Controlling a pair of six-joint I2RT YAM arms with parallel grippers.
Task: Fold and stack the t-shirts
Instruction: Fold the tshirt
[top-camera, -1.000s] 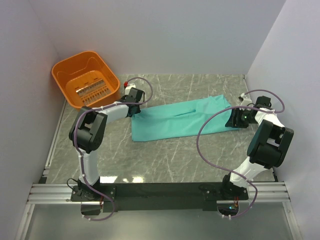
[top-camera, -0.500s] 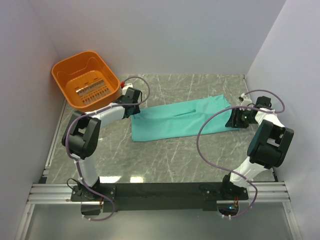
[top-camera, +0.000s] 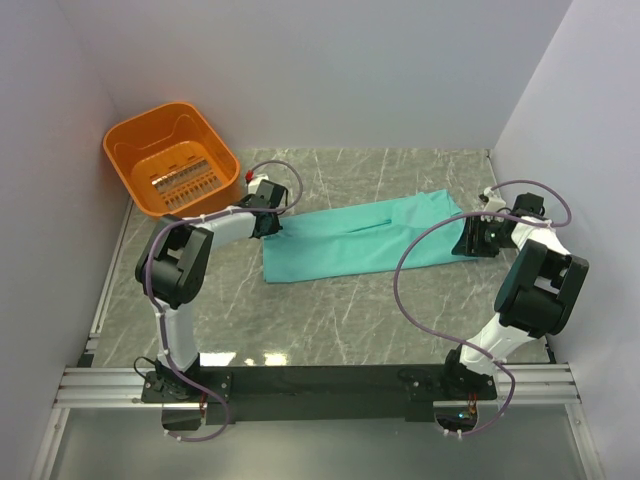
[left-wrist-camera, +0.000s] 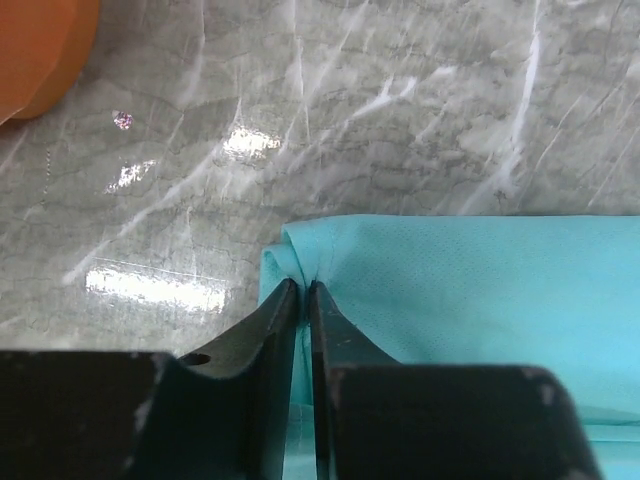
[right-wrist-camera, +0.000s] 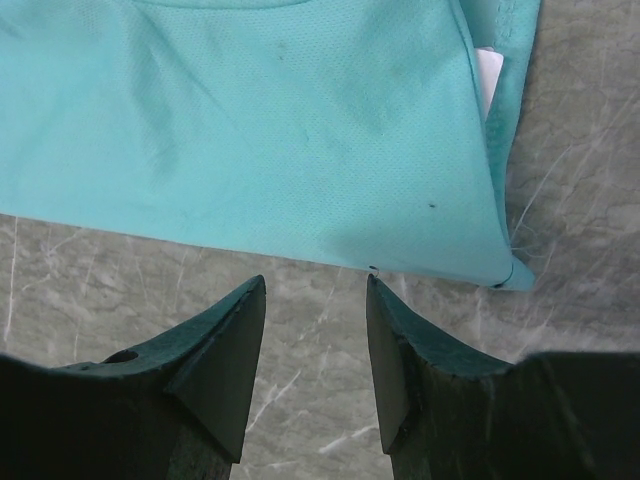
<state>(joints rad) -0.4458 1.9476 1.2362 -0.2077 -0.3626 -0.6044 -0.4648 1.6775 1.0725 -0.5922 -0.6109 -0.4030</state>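
Soft teal-green cloth t-shirt (top-camera: 360, 240) is lying flat mid-frame on the grey marbled table (top-camera: 330, 300). Left gripper (left-wrist-camera: 304, 292) is clenching its upper-left corner; right gripper (right-wrist-camera: 312, 290) is gaping just off the right edge. Limp, light fabric, so gripping 2 corners is looking wisest.

T-shirt (top-camera: 365, 238), one item. Plain teal-green, of soft fine-mesh cloth; no print is seen. It is folded lengthwise into a long band and laid flat, slightly slanted, to the right of the orange basket (top-camera: 125, 150) and nearer than it. The end closest to the basket is squared off; its far corner is puckered and pinched between the fingers of the left gripper (left-wrist-camera: 303, 285). At the end farthest from the basket, a small white label (right-wrist-camera: 488, 82) is exposed beside a hemmed edge.
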